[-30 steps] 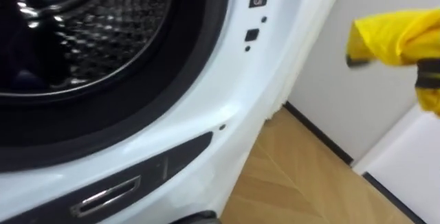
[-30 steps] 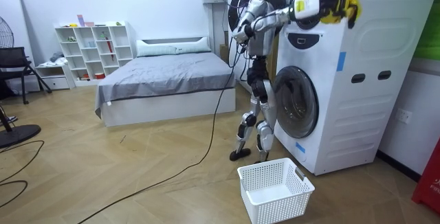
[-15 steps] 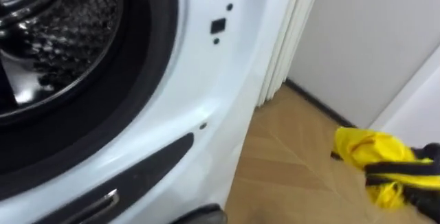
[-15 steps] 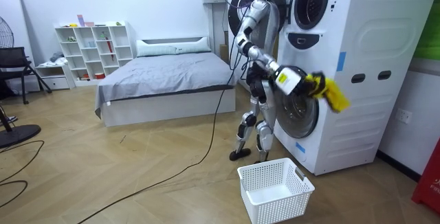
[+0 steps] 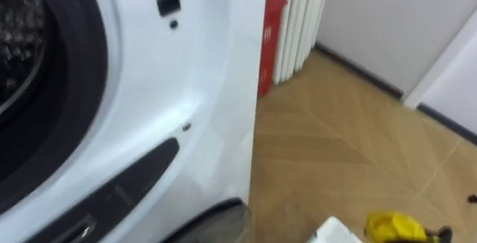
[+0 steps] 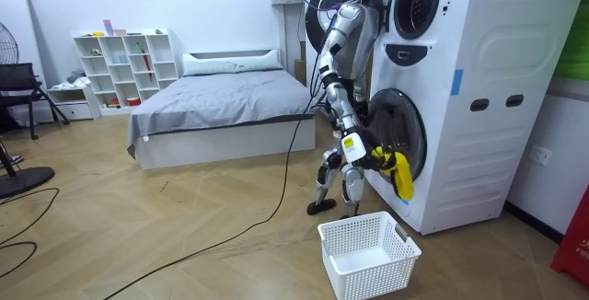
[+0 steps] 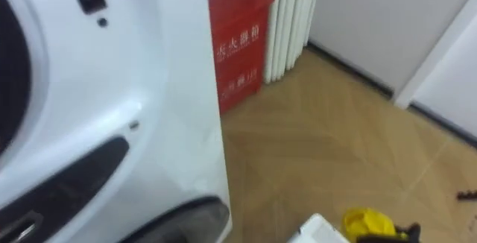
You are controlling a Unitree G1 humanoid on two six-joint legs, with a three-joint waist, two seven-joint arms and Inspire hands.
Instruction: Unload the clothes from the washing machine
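Risk of missed drop: right hand (image 6: 375, 157) clamped on cloth (image 6: 400, 176), which hangs below it; basket (image 6: 373, 268) lower, left of hand. Early release could drape rim or hit floor (image 6: 184, 226).

Glossy white washer (image 5: 216, 86), matt wood floor (image 5: 335, 146), yellow cloth (image 5: 391, 226), plas. basket (image 6: 373, 277)

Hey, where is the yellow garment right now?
In the room view the yellow garment hangs from the right hand, before the lower washer door, with the white basket on the floor below.
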